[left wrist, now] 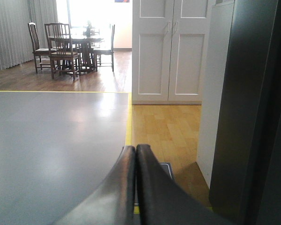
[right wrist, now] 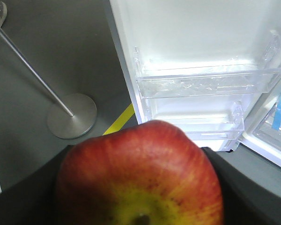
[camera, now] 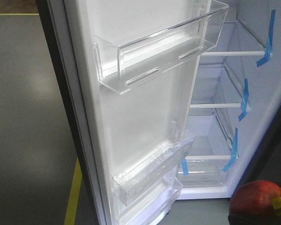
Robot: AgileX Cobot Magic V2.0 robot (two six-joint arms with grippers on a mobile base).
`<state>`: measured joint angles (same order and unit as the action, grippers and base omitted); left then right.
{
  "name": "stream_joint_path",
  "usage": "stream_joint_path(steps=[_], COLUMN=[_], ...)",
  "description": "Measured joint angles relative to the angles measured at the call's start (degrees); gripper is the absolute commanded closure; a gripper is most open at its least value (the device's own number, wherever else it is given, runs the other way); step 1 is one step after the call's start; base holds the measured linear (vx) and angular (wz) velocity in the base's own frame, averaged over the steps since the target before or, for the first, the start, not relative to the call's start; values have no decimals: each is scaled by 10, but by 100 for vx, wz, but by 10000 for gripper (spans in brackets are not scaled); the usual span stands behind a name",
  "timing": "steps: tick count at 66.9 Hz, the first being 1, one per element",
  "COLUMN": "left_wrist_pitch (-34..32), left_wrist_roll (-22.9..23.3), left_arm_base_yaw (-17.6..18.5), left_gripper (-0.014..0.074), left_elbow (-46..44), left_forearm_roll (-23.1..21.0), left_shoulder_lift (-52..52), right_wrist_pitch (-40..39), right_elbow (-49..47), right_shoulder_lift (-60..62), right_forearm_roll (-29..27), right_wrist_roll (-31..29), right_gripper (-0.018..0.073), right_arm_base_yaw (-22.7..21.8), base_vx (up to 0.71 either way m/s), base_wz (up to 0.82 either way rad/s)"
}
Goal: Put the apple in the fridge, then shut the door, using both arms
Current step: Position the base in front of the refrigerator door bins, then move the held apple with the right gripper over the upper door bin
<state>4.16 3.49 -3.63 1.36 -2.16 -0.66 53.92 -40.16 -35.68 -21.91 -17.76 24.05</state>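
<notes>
My right gripper [right wrist: 138, 154] pinches the apple [right wrist: 140, 180], with a dark finger pressed to each side and the stem dimple toward the wrist camera. In the front view the apple sits at the lower right corner, outside the fridge [camera: 214, 129], whose door [camera: 140, 117] stands open. My left gripper [left wrist: 135, 151] is pressed together on nothing, above the floor [left wrist: 61, 131].

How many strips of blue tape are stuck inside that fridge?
4 blue tape strips: three down the right side, upper, middle and lower, plus one at lower left. The door may hide more.
</notes>
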Motion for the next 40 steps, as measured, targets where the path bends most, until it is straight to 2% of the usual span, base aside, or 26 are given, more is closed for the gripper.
stream_joint_path(steps=[6, 18, 40], left_wrist_pitch=[0, 0, 0], left_wrist_roll=[0, 0, 0], left_arm_base_yaw=[0, 0, 0], left_gripper=[603, 603, 603], left_elbow=[0, 0, 0], left_forearm_roll=[0, 0, 0], left_shoulder_lift=[0, 0, 0], right_wrist_pitch=[-7, -73, -90], right_elbow=[0, -32, -269], right_shoulder_lift=[0, -24, -200], right_forearm_roll=[0, 2, 2], right_wrist_roll=[0, -1, -14], right_gripper=[470, 463, 458], right_arm_base_yaw=[0, 0, 0], base_vx=[0, 0, 0], base_wz=[0, 0, 0])
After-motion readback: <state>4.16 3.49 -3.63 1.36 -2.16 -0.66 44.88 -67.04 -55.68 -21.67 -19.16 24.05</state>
